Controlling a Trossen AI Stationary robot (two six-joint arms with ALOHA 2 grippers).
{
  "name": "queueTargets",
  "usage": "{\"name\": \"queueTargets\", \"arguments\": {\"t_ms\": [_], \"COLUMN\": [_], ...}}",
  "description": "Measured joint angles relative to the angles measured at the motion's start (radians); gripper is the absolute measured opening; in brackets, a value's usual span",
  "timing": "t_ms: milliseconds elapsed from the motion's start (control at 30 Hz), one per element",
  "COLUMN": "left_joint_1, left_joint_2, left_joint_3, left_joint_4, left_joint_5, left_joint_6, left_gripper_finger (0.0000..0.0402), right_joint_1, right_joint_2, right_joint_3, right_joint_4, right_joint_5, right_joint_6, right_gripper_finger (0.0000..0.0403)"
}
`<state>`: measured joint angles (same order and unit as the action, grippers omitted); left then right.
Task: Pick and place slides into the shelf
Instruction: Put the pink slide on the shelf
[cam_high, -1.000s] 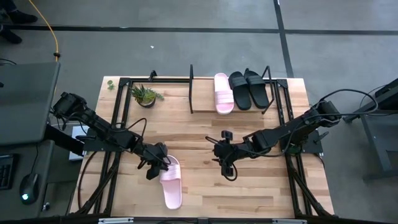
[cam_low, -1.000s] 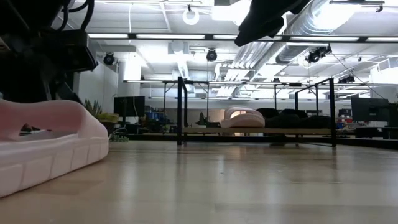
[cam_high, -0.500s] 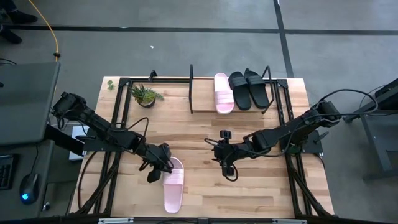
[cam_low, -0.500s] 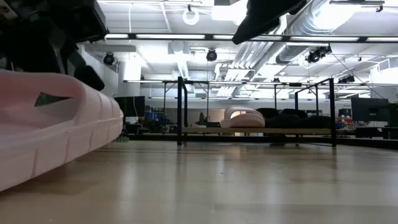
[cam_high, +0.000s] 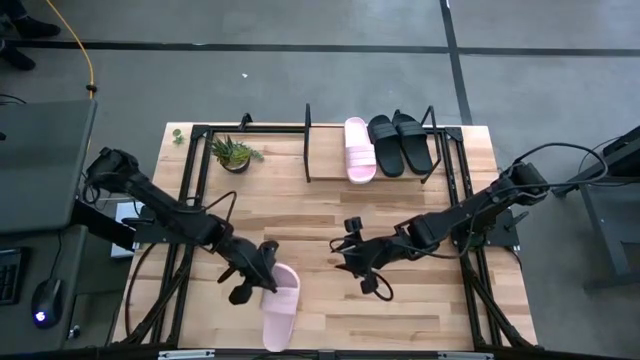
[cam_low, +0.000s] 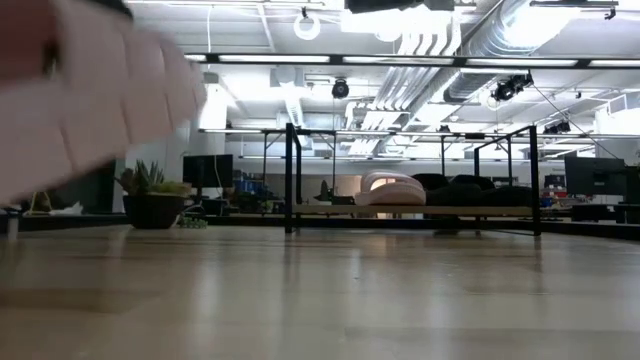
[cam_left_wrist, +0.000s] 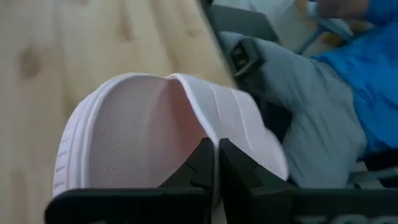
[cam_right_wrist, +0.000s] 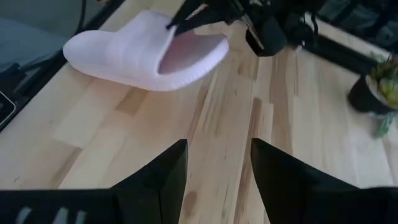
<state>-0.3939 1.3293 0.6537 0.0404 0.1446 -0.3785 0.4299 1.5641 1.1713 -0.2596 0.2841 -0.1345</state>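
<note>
The left gripper (cam_high: 262, 277) is clenched on the strap edge of a pale pink slide (cam_high: 279, 309) at the near-left part of the tabletop (cam_high: 420, 310). The left wrist view shows both fingers (cam_left_wrist: 208, 163) pinched together on the strap (cam_left_wrist: 217, 112). In the low view the slide (cam_low: 90, 90) hangs clear of the wood, so it appears lifted for carrying.

A potted plant (cam_high: 234, 153) stands at the far-left corner, just left of the shelf (cam_high: 309, 150).

The shelf already holds a second pink slide (cam_high: 359, 149) and two black slides (cam_high: 398, 142); the free space lies left of the pink one, which likely explains the approach from that side.

The right gripper (cam_high: 366, 268) hovers mid-table, fingers (cam_right_wrist: 166, 177) spread and empty. It sits near the direct path to the shelf and may need clearing.
</note>
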Motion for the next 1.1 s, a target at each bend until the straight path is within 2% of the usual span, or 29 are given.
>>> {"name": "queueTargets", "arguments": {"t_ms": [300,500,733,933,1100], "left_joint_1": [-0.084,-0.091,-0.091,-0.09,-0.091], "left_joint_2": [0.0,0.0,0.0,-0.008,-0.007], "left_joint_3": [0.112,0.125,0.125,0.127,0.199], "left_joint_4": [-0.025,-0.046,-0.045,-0.045,-0.122], "left_joint_5": [-0.021,-0.057,-0.085,-0.172,-0.283], "left_joint_6": [0.077,0.086,0.087,0.116,0.139], "left_gripper_finger": [0.0,0.0,0.0,0.0,0.0], "right_joint_1": [0.012,0.038,0.037,0.038,0.037], "right_joint_2": [0.001,0.002,0.002,0.002,0.002], "right_joint_3": [-0.008,-0.011,-0.011,-0.011,-0.011], "right_joint_4": [0.066,0.145,0.248,0.25,0.249], "right_joint_5": [-0.008,-0.013,-0.057,-0.057,-0.048], "right_joint_6": [-0.092,-0.167,-0.134,-0.132,-0.106], "right_gripper_finger": [0.0168,0.0168,0.0168,0.0168,0.0168]}}
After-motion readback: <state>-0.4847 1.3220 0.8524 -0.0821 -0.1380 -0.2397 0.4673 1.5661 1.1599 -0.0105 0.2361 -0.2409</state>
